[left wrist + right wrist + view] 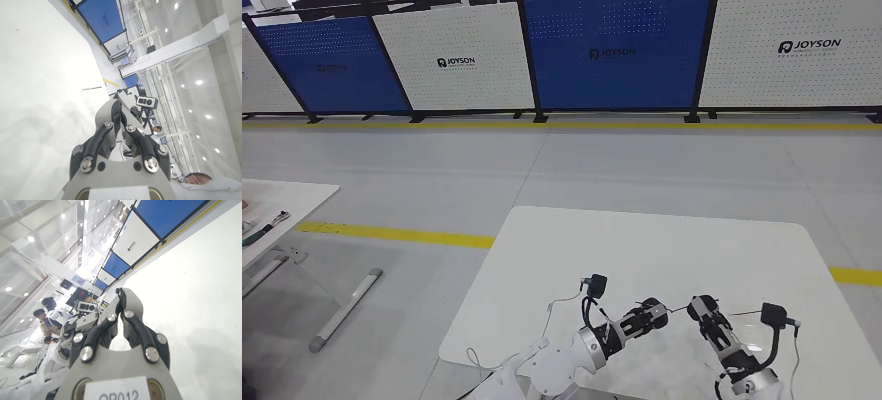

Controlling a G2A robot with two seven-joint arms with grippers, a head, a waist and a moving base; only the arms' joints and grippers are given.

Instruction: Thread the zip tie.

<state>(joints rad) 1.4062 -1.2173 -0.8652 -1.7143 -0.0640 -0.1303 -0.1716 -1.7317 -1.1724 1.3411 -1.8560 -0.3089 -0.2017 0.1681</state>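
Over the white table (642,250), near its front edge, my two grippers face each other tip to tip. A thin black zip tie (678,310) spans the short gap between them. My left gripper (660,312) (120,100) has its ribbed pads pressed together and the strip reaches its tips. My right gripper (694,306) (120,294) is shut on the zip tie, whose small black end (118,291) pokes out past its fingertips. In the right wrist view the left arm (85,317) shows behind my right gripper. A second thin black strip (91,88) lies on the table beyond the grippers.
The table's far half is bare white surface. Another white table (282,200) stands off to the left across the floor. A fence of blue and white panels (612,55) runs behind, past a yellow floor line.
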